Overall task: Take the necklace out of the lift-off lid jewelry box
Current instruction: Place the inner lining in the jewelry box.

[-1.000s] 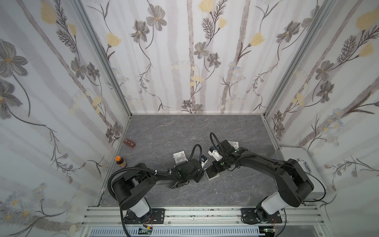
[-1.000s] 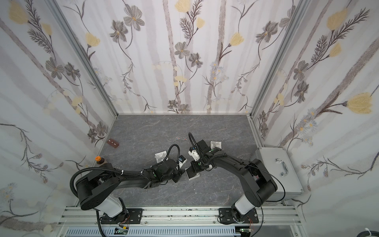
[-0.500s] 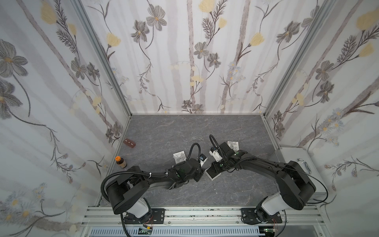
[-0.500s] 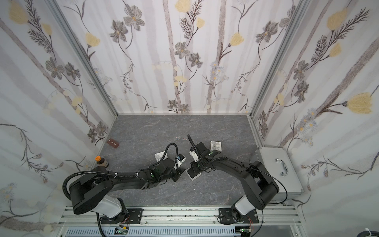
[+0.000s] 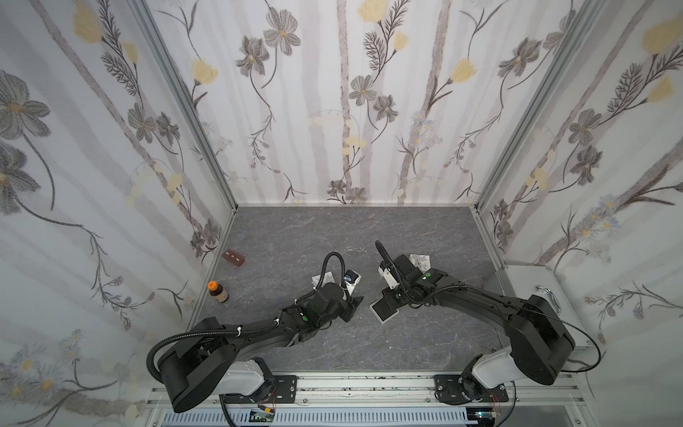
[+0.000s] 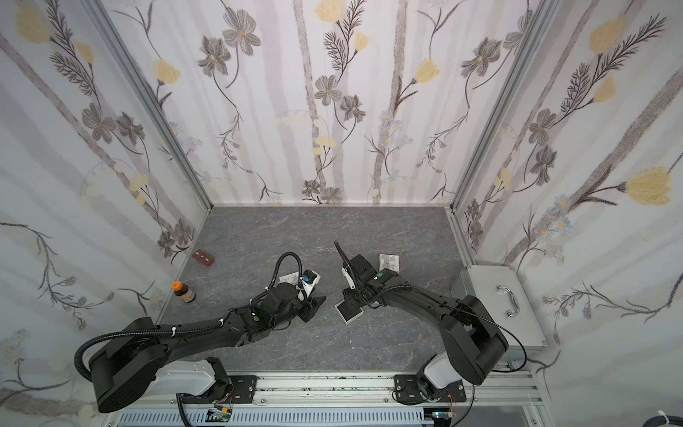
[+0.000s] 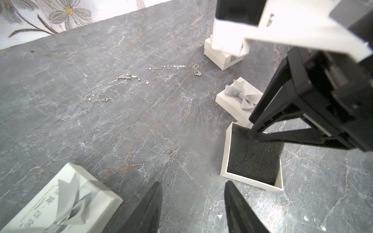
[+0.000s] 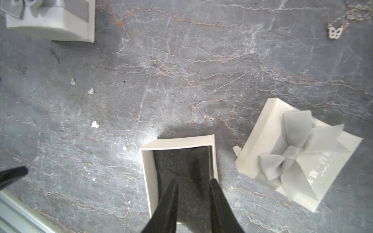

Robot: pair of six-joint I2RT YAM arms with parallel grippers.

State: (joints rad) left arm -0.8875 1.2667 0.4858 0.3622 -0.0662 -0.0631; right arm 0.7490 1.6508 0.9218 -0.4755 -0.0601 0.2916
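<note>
**Necklace (image 8: 335, 33) out on the tabletop (image 7: 141, 131), open box base (image 8: 177, 143) under the right gripper (image 8: 194, 182)**

Far left, near the side wall: a small brown block (image 5: 233, 257), then an upright brown bottle with an orange cap (image 5: 217, 292).

Next along, flat on the marble-patterned surface: a white printed lid with a grey bow (image 7: 60, 201), just beside the left gripper (image 7: 193, 183). Fingers (image 7: 153, 205) there spread well apart above bare tabletop, clamped on nothing.

Farther back, toward the rear wall: the necklace with its butterfly pendant, stretched out on the table and well apart from the open base, near a second silver chain (image 7: 126, 76).

Right of centre: the open box base, white card walls around a black foam pad. Right gripper down inside it, fingers (image 8: 169, 201) only narrowly apart above the foam, holding nothing visible.

Just beside the base: a second bow-topped lid (image 8: 298, 159). Behind that, a white gift box (image 7: 222, 56), partly hidden by the right arm's camera mount.

Far right, against the enclosure wall: a metal case with a handle (image 6: 488, 292).
</note>
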